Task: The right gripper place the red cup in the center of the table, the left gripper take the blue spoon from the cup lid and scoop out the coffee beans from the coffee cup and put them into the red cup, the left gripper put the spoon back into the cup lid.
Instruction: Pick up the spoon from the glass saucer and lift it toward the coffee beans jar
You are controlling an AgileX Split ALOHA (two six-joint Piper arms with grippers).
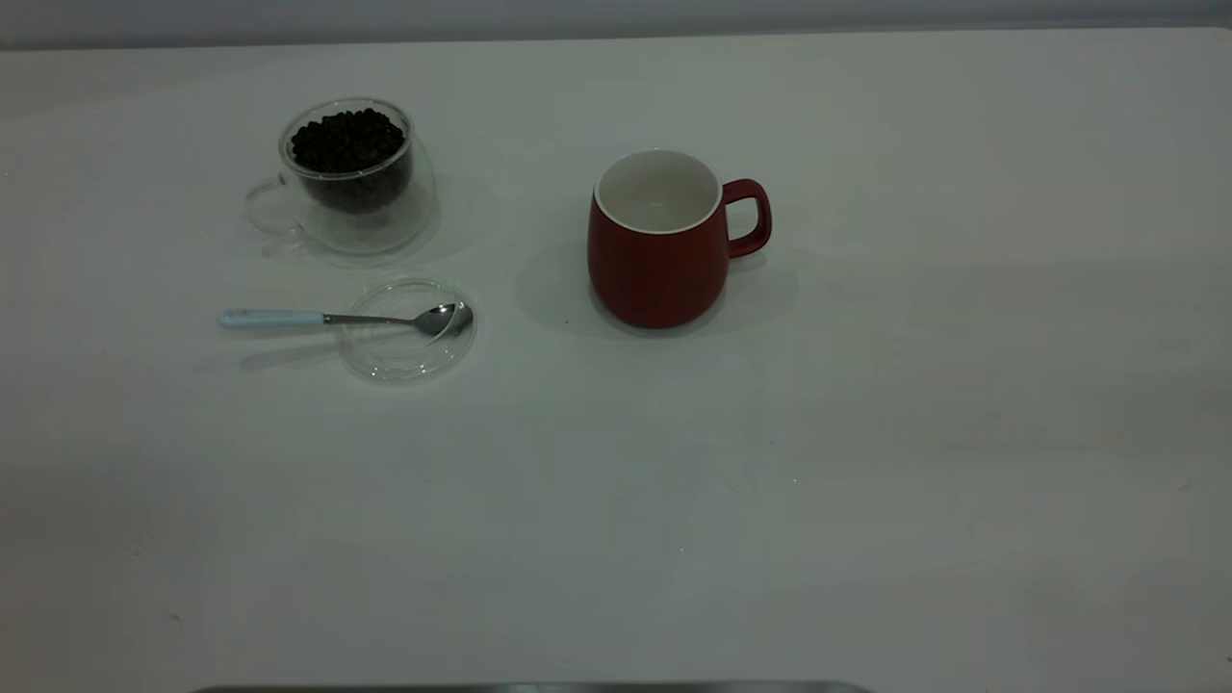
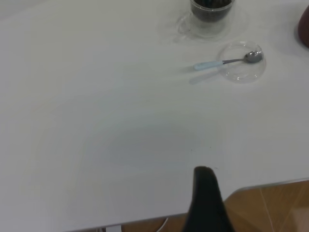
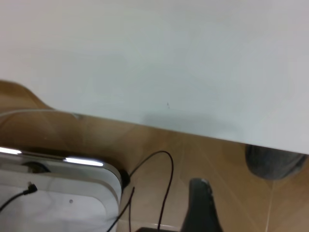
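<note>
The red cup [image 1: 659,241] stands upright near the middle of the white table [image 1: 674,500], its handle pointing right and its white inside showing nothing. To its left stands the clear coffee cup [image 1: 356,183], full of dark coffee beans [image 1: 346,140]. In front of that cup lies the glass cup lid [image 1: 409,337]. The blue spoon [image 1: 327,318] rests with its bowl in the lid and its pale handle sticking out to the left. My left gripper [image 2: 204,171] hangs over the table's near edge, far from the spoon [image 2: 227,61]. My right gripper [image 3: 199,182] is off the table, above the floor.
Neither arm appears in the exterior view. Beyond the table edge [image 3: 159,126], the right wrist view shows a wooden floor, black cables [image 3: 164,183], a white device [image 3: 53,198] and a grey object [image 3: 275,162].
</note>
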